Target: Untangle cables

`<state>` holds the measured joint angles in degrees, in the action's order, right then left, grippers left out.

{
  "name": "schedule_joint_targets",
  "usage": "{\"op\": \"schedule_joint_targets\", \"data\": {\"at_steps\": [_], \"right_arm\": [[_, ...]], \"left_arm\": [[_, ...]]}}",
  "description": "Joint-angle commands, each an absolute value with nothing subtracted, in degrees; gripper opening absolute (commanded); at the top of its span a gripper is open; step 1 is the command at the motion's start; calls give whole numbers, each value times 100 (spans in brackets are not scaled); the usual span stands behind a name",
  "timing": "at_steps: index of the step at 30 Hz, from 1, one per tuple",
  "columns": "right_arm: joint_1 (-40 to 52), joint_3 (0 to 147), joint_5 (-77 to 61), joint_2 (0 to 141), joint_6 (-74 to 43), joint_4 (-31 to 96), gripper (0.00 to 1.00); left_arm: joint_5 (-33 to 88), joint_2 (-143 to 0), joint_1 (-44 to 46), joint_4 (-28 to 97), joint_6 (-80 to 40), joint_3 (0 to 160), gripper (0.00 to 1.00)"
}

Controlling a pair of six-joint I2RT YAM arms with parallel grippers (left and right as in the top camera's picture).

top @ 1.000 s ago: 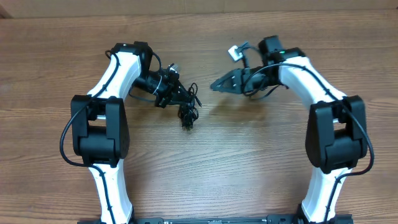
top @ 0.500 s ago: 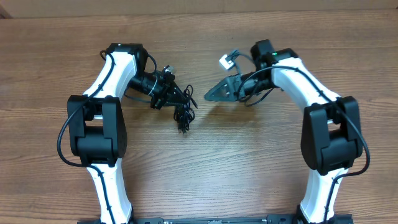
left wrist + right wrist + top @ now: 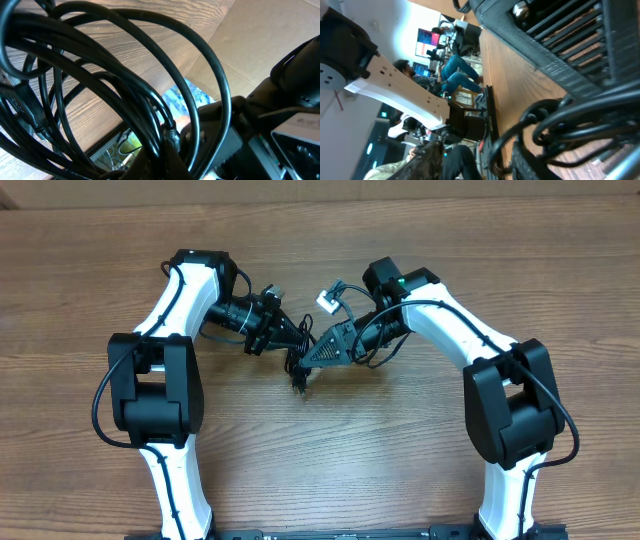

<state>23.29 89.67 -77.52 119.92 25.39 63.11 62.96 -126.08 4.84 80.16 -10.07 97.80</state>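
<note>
Your left jaws are clamped shut on the cables (image 3: 299,368), a dark bundle at mid-counter (image 3: 400,450) whose long axis runs far to near. Your right jaws sit just right of the bundle, tips against it. They are still closing and do not yet grip a strand.
</note>
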Motion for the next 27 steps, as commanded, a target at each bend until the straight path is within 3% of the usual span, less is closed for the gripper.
{"op": "schedule_joint_targets", "data": {"at_steps": [1,11,14,18,27], "right_arm": [[2394,9037,-8101,11883,2589,6278,41],[2410,9006,-8040,11885,2609,6099,41],[2410,9006,-8053,11885,2604,5924,32],[2410,9006,-8073,11885,2604,5857,4],[2209,9017,-8995,11883,2917,5972,4]], "left_arm": [[6632,-12562,489,8009,-882,9786,6],[6912,-12562,506,7970,-921,9786,4],[6910,-12562,513,7970,-921,9786,4],[7024,-12562,550,7970,-915,9786,4],[6777,-12562,561,7647,-897,9786,4]]}}
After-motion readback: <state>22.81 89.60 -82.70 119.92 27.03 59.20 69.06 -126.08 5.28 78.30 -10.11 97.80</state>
